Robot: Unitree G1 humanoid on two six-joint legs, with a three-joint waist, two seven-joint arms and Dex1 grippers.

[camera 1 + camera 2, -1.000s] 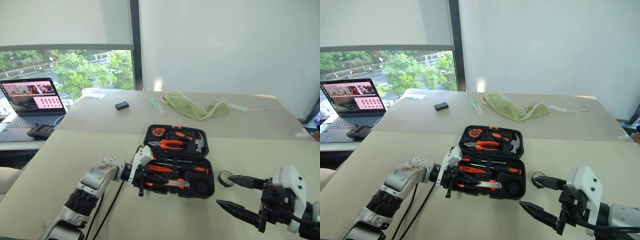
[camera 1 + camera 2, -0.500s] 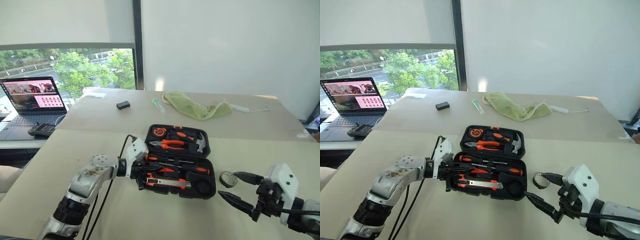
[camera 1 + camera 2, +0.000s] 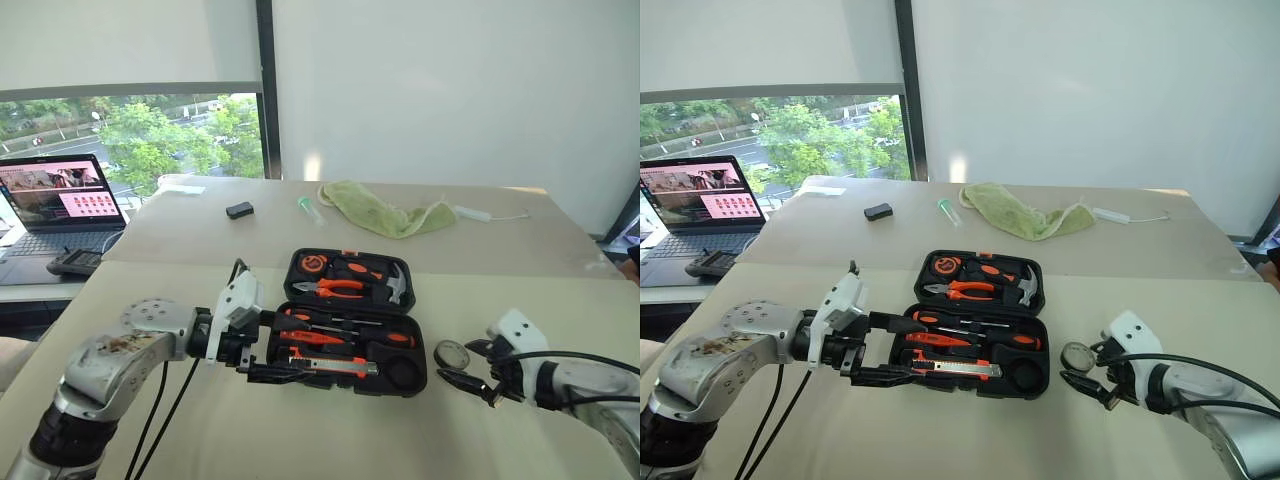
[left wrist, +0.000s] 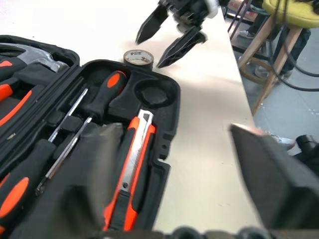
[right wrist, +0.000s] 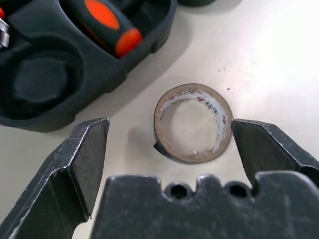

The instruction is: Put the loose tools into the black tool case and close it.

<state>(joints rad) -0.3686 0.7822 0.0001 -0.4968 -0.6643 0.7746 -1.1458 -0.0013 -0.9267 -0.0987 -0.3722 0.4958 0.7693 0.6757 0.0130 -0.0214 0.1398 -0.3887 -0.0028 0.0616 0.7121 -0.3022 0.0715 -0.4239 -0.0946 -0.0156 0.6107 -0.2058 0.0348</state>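
Blk tool case (image 3: 412,383) w/ orange-blk tools; tape roll (image 5: 193,123) looks tan inside; green cloth (image 3: 385,214).

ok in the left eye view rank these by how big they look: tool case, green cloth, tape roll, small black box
1. black tool case
2. green cloth, though it lies farther back, so nearness favours the case
3. tape roll
4. small black box, close to the roll in apparent size and farther away, so unsure

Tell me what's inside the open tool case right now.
In the tool case: screwdrivers, utility knife, pliers, hammer and an empty round slot. The left tool covers its near-left corner.
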